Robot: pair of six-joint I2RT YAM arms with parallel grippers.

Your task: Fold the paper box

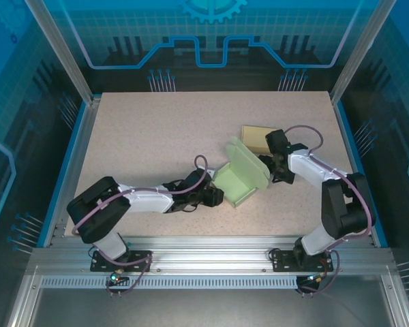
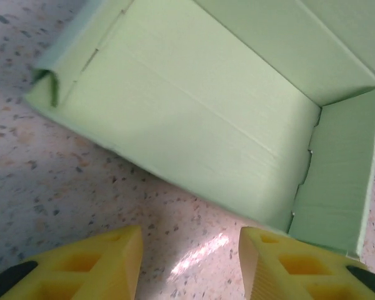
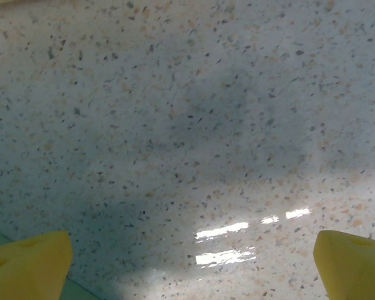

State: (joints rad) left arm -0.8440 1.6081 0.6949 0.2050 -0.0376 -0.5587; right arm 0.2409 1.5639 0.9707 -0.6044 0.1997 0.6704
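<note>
Paper box (image 1: 240, 178): pale green, on the counter (image 1: 157, 129), about 4 o'clock from the counter's centre. The tray is formed and one wide flap stands raised on its 1 o'clock side.

Left gripper (image 1: 215, 196): at the box's 8 o'clock, just beside the near wall. In the left wrist view I see its yellow fingers (image 2: 106, 265) apart, with bare counter between them and nothing held.

Right gripper (image 1: 268, 167): at the box's 3 o'clock, behind the raised flap. Its jaws are spread wide over bare counter and hold nothing.

Step in hand, as I judge it: mid-fold, walls partly up, closing not yet done. The next move calls for the left gripper to back away while the right comes round to the box's front.

Hard to make out:
- I cannot tell whether the right gripper touches the flap.
- The tan flat item (image 1: 256, 135) at 1 o'clock is partly hidden by the right arm.
</note>
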